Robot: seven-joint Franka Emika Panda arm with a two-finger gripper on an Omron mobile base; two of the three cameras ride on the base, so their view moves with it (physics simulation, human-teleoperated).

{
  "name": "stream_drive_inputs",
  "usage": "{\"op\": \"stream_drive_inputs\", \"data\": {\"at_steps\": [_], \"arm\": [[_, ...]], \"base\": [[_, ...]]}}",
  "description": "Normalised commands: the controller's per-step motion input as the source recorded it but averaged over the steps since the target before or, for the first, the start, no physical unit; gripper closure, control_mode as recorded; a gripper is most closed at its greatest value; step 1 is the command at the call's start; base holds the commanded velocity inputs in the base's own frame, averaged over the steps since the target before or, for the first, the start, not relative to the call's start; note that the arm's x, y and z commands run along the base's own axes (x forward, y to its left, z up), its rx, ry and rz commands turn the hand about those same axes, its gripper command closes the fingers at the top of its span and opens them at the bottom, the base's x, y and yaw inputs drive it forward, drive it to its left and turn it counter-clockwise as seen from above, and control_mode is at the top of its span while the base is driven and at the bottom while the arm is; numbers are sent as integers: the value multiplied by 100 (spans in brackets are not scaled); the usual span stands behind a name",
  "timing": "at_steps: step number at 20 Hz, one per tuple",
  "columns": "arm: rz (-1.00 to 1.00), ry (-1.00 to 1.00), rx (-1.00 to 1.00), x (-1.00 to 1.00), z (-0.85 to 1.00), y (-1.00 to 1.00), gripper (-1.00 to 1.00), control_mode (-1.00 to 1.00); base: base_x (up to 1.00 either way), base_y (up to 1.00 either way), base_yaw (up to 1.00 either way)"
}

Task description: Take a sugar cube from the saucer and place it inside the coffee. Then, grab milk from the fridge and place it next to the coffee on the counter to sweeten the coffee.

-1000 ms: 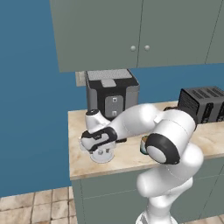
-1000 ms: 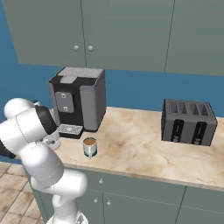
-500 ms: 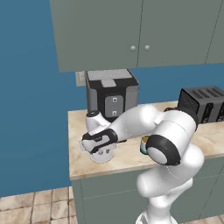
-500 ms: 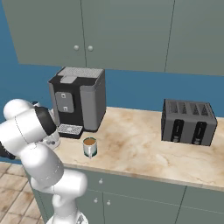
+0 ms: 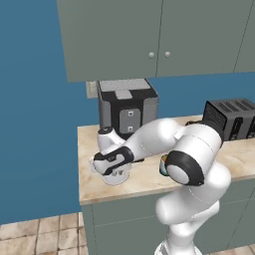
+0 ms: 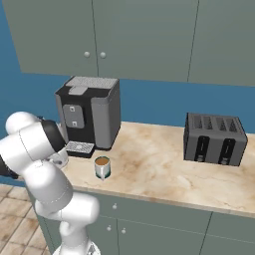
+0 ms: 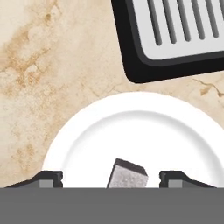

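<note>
White and shallow, the saucer [image 7: 131, 131] lies on the beige marbled surface [image 6: 149, 164] near its left end, holding sugar cubes [image 7: 127, 175], one of which sits tilted on the dish between the two dark fingers [image 7: 48, 178]. In the hand view the fingers stand apart on either side of the cube, with a clear gap showing between each tip and the cube, so nothing is gripped. Just beyond the saucer's rim lies the dark-framed, slotted drip tray [image 7: 175, 35] of the black and grey coffee machine [image 6: 92, 112], which stands at the back of the surface towards its left end.

From the left base view the white arm [image 5: 164, 149] reaches down and left over the front left corner of the surface, its gripper [image 5: 113, 172] low over the saucer [image 5: 115, 178].

The coffee [image 6: 102, 167], a white mug with a greenish band and brown liquid nearly to the brim, stands near the front edge of the surface, just right of the drip tray [image 6: 79, 148] and apart from it. A black toaster [image 6: 215, 138] sits well apart, towards the right end at the back. Grey-green cabinets [image 6: 124, 40] hang above.
</note>
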Motion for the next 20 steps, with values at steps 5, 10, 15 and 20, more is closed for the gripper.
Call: {"op": "stream_drive_inputs", "data": {"at_steps": [5, 10, 15, 20], "arm": [[0, 0, 0, 0, 0, 0, 100, -100], [0, 0, 0, -1, 0, 0, 100, -100], [0, -12, 0, -29, 16, -1, 100, -100], [-2, -13, 2, -46, 62, -30, 100, -100]], "base": [[0, 0, 0], [0, 0, 0], [0, 0, 0], [0, 0, 0]]}}
